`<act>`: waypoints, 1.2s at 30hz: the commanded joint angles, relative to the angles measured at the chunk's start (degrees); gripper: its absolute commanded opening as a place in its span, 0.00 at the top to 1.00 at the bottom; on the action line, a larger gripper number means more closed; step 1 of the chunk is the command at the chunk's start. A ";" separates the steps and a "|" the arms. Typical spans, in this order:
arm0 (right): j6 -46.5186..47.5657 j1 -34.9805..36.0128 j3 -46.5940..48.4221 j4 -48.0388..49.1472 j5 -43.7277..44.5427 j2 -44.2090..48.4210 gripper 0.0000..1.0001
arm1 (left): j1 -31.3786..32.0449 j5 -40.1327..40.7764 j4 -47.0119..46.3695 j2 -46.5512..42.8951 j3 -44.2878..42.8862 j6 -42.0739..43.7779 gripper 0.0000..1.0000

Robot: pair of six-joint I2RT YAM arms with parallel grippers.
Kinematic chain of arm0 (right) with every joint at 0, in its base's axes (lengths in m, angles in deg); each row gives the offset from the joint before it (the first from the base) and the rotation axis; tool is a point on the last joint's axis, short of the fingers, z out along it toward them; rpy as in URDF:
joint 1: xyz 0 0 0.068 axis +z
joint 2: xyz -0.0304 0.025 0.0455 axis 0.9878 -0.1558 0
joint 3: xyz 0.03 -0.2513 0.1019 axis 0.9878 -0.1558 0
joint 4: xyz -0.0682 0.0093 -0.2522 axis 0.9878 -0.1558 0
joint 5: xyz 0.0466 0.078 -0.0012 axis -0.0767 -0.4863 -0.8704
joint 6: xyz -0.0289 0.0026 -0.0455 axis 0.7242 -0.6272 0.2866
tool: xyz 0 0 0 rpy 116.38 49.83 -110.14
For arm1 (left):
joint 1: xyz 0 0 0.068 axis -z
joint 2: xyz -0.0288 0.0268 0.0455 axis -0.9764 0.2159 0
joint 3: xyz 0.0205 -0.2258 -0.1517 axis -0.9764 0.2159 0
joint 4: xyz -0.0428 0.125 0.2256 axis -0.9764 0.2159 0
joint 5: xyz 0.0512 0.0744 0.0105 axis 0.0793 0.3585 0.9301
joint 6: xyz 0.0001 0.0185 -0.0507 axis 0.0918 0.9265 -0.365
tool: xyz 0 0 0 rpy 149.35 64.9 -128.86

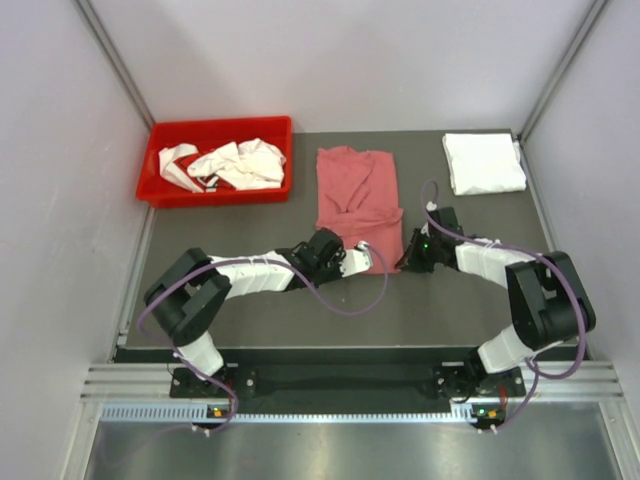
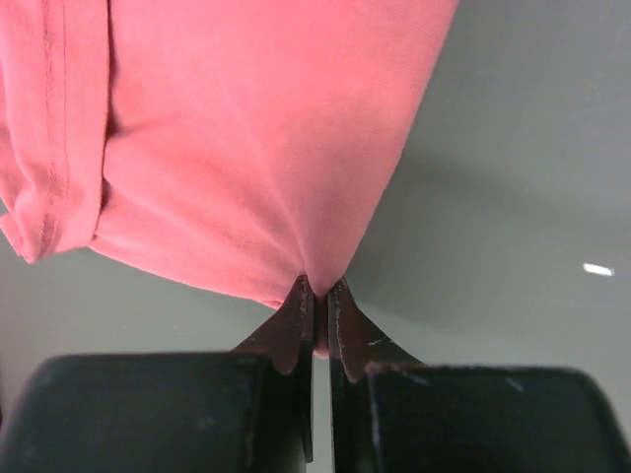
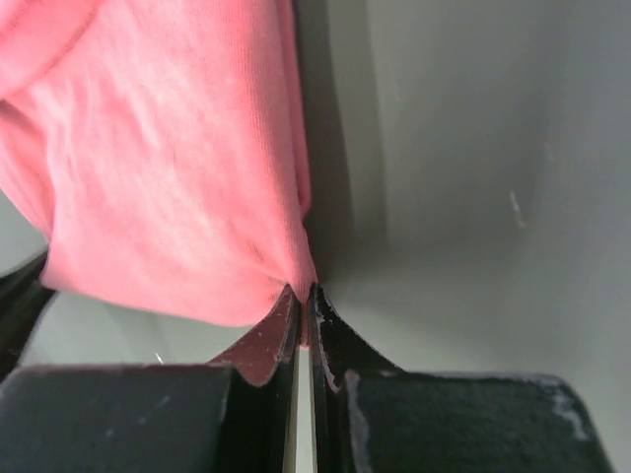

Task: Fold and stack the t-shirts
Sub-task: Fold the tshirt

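On tee [image 1: 355, 195]: L gripper [image 2: 319, 292], R gripper [image 3: 302, 294]

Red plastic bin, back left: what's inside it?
Crumpled white t-shirts lie in the red plastic bin; their count and the floor beneath them are hidden.

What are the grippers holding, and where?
Both hold the pink shirt: the left gripper and right gripper each pinch its near edge.
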 commanded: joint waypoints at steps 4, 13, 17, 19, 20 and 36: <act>1.20 0.87 -7.82 -7.63 1.16 12.39 1.00 | 0.63 -5.37 11.80 -8.01 3.03 -0.87 1.00; -3.97 5.26 -17.76 -17.39 0.20 28.05 0.95 | 6.70 -18.29 28.41 -15.58 6.11 -0.70 1.00; -4.51 7.02 -16.37 -22.64 2.98 31.74 0.50 | 7.67 -20.68 31.76 -15.49 5.59 -0.87 0.52; -3.11 7.02 -11.30 -27.38 6.68 34.29 0.43 | 7.23 -18.05 32.64 -16.19 4.71 -1.31 0.50; -2.41 6.93 -9.17 -28.46 8.53 34.82 0.43 | 6.71 -17.17 32.47 -16.80 3.49 -1.40 0.50; 1.29 15.90 4.73 -10.98 3.98 9.88 0.79 | -5.34 -7.23 -4.24 -14.00 8.31 -3.16 0.49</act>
